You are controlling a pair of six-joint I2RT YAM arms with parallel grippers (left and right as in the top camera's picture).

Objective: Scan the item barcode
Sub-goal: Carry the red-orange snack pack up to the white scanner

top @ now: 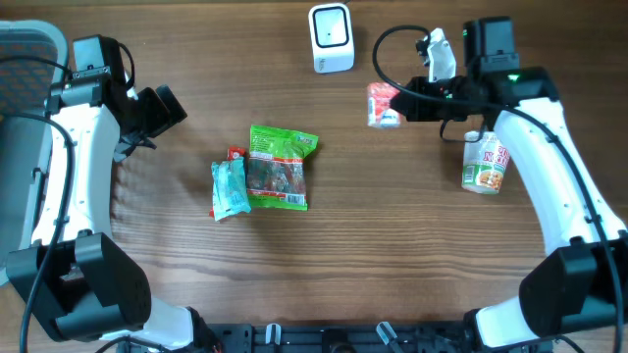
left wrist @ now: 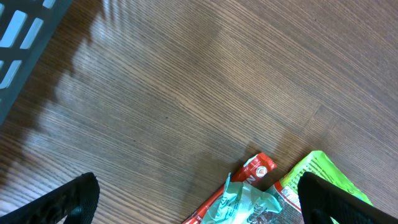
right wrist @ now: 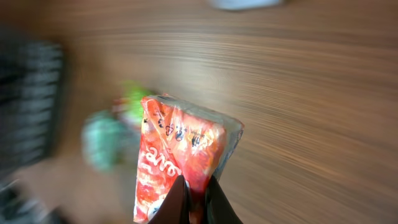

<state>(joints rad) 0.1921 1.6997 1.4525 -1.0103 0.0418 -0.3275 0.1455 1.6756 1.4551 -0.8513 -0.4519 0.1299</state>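
My right gripper (top: 404,103) is shut on a red and white snack packet (top: 384,105), held above the table just right of and below the white barcode scanner (top: 332,37). In the right wrist view the packet (right wrist: 180,155) stands pinched by its lower edge between the two dark fingers of the gripper (right wrist: 198,199), and the picture is blurred by motion. My left gripper (top: 162,110) is open at the left, with nothing between its fingers. In its wrist view the fingers (left wrist: 68,202) stand wide apart above the table.
A pile lies mid-table: a green packet (top: 280,167), a teal packet (top: 229,188) and a red stick packet (left wrist: 252,174) under it. A cup of noodles (top: 485,163) stands by the right arm. A grey basket (top: 25,59) sits at the far left.
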